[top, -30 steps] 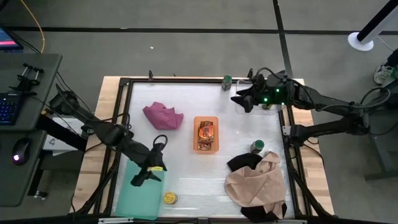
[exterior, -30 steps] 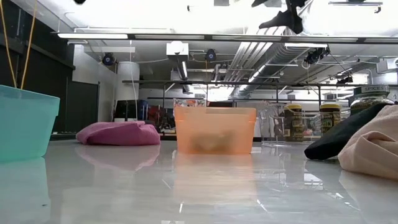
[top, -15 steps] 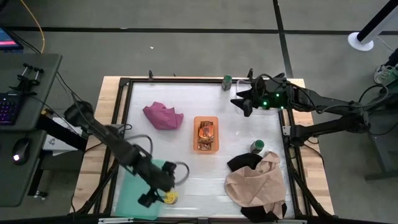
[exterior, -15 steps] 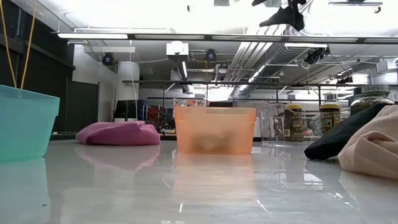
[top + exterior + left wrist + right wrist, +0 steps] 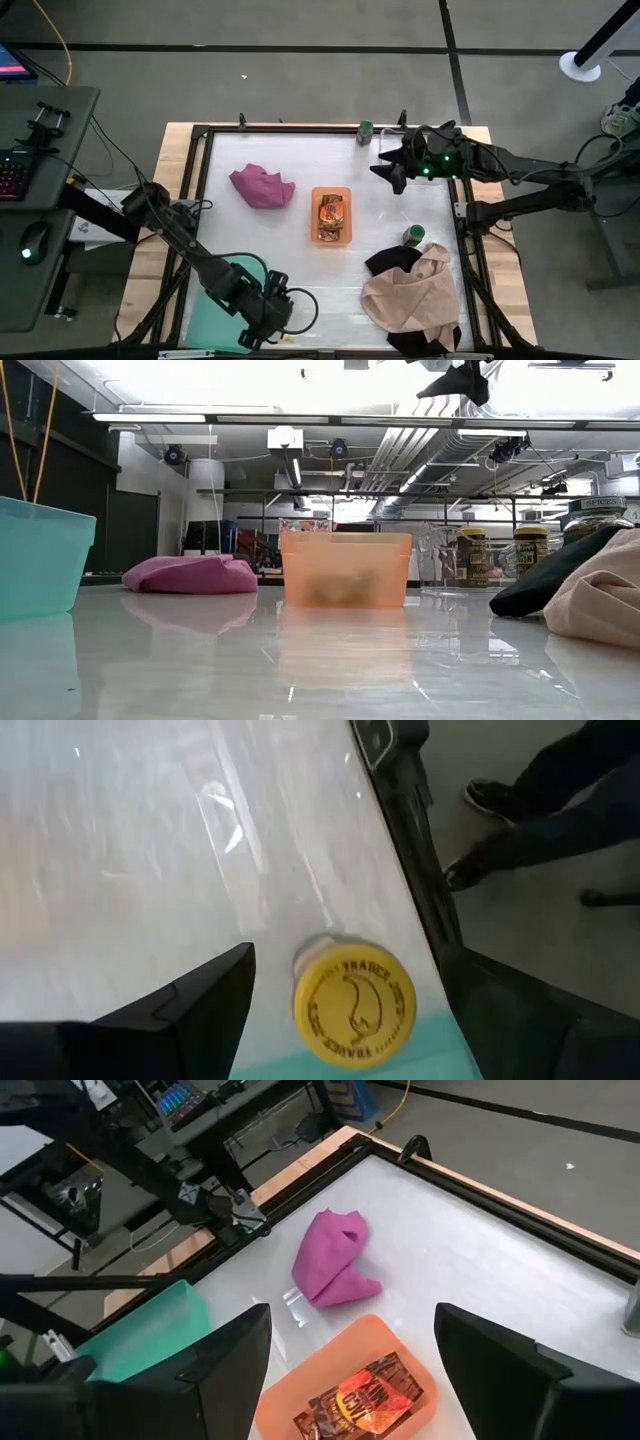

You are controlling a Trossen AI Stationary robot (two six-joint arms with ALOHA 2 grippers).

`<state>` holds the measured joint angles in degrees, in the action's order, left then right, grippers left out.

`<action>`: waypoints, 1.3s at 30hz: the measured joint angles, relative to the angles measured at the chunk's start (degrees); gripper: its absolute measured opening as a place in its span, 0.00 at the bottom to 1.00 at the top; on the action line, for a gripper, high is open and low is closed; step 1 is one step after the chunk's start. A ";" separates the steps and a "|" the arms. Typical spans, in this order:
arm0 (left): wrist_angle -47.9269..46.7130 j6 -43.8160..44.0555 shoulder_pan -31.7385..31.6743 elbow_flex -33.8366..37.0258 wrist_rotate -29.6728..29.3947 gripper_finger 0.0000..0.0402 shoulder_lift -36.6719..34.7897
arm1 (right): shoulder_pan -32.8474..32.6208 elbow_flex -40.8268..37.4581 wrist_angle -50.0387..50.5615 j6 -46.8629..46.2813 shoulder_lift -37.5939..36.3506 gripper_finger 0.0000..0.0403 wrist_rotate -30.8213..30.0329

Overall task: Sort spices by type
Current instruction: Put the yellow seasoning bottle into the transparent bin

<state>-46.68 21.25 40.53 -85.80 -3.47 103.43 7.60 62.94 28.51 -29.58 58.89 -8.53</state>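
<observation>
A yellow-lidded jar [image 5: 355, 1003] stands upright on the table near its near edge, beside the teal bin [image 5: 222, 292]. My left gripper [image 5: 350, 1025] [image 5: 270, 312] hovers over it, open, one finger on either side of the lid, touching nothing. It hides the jar in the high view. My right gripper [image 5: 389, 168] [image 5: 350, 1380] is open and empty, high above the far right part of the table. Orange-and-black packets [image 5: 360, 1398] lie in the orange bin [image 5: 331, 237]. Green-lidded jars stand at the far edge [image 5: 365, 131] and beside the black cloth [image 5: 413, 236].
A magenta cloth [image 5: 262, 186] lies left of the orange bin. A tan cloth [image 5: 410, 295] and a black cloth [image 5: 388, 262] lie in the near right corner. More jars [image 5: 472, 555] stand in a clear container at the far right. A black frame [image 5: 405, 830] borders the table.
My left arm has swung from above the teal bin toward the table's near edge and a little to the right, coming over the yellow-lidded jar. The jar has stayed in place.
</observation>
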 joint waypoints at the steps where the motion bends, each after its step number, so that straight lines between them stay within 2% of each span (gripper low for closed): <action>1: -0.23 0.85 0.00 0.00 0.67 0.76 0.13 | -0.08 0.00 0.00 0.00 0.00 0.68 -0.02; 4: -1.35 3.10 0.33 0.00 1.45 0.76 0.40 | -0.16 0.00 0.16 0.01 0.00 0.68 -0.03; 9: -1.78 2.67 0.51 0.20 -0.72 0.76 0.36 | -0.16 -0.02 1.22 1.18 0.00 0.68 -0.13; 34: -1.70 5.49 0.28 0.79 1.45 0.76 4.51 | -0.16 -0.02 1.73 1.49 0.02 0.68 -0.45; 39: -4.98 6.11 0.28 0.79 1.51 0.69 4.51 | -0.16 -0.02 1.73 1.38 0.02 0.68 -0.46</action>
<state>-51.66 27.36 40.81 -85.01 -1.96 107.94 7.44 62.92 30.24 -28.21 58.92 -8.99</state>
